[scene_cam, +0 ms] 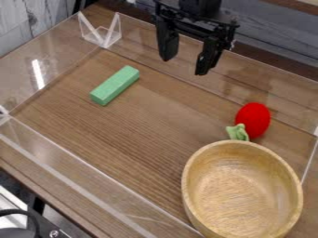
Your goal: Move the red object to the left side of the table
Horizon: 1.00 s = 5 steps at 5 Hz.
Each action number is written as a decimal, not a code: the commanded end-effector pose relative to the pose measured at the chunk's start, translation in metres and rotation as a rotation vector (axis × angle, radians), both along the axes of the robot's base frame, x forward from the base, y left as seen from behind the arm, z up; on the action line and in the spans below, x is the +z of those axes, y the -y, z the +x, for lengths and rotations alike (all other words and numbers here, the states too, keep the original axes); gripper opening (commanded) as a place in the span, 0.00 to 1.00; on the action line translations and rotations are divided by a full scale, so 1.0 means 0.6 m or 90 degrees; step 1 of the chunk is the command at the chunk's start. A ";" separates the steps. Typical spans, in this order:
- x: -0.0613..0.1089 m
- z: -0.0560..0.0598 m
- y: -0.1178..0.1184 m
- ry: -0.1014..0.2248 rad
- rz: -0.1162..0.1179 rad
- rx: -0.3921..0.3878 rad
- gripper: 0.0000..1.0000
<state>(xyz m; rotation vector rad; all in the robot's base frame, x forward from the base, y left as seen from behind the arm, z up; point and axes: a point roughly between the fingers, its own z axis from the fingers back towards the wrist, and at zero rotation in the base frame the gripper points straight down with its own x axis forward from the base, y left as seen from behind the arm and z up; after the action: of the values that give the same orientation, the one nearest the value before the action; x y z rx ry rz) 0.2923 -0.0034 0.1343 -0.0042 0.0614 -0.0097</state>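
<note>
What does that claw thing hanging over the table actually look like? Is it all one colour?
From this view, yes: the gripper is black all over. A blocky black body at the top edge of the picture carries two long, narrow black fingers, with a gap between them. No markings or cables can be made out, and the rest of the arm is out of the frame.

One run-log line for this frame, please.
claw: open, empty, above table | small red toy fruit: right side, beside round wooden bowl, ungrasped | green rectangular block: left-centre

The end effector (185,58) is black, with two long slim fingers
</note>
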 end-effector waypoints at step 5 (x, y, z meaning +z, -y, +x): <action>-0.067 0.026 0.145 0.021 -0.026 -0.121 1.00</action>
<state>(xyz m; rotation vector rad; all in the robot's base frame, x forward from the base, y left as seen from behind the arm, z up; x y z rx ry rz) 0.2979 -0.0870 0.0760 -0.0306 0.0979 -0.1994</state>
